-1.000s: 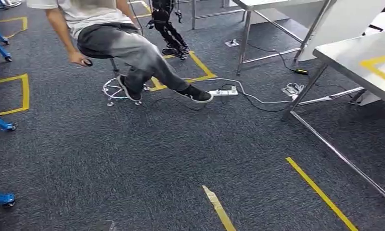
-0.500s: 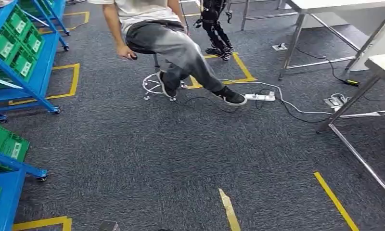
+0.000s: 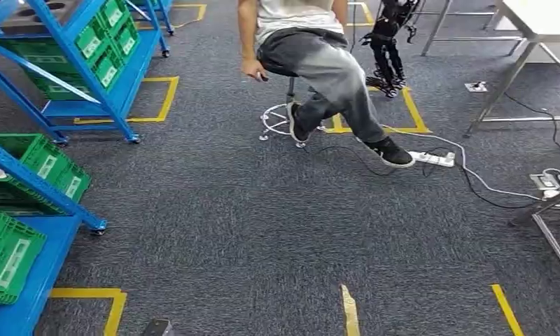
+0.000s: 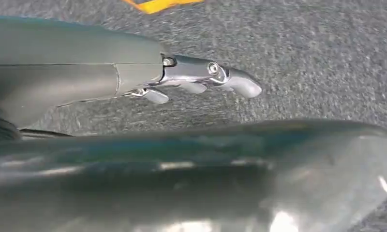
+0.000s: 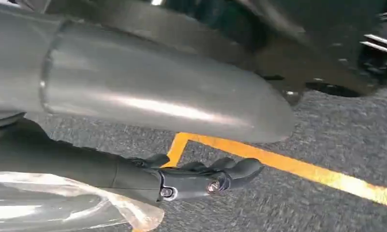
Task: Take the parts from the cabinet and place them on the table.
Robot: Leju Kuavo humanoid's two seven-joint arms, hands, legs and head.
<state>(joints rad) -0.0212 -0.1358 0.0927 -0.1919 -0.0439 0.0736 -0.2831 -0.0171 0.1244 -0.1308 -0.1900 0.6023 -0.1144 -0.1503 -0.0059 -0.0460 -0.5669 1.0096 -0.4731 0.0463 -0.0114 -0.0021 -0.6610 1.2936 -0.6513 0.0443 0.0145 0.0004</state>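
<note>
Beside our left, the blue cabinet (image 3: pixel 88 63) stood with the parts presumably in its green bins (image 3: pixel 50 168), while our left hand (image 4: pixel 201 79) and right hand (image 5: pixel 201 179) hung empty, fingers seemingly loosely extended, since nothing was yet reachable.

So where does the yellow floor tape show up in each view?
Head view: tape in strips on the floor nearest the robot.
Left wrist view: a scrap of tape beyond the left hand.
Right wrist view: a line of tape behind the right hand.
Shared landmark: the grey carpet.
</note>
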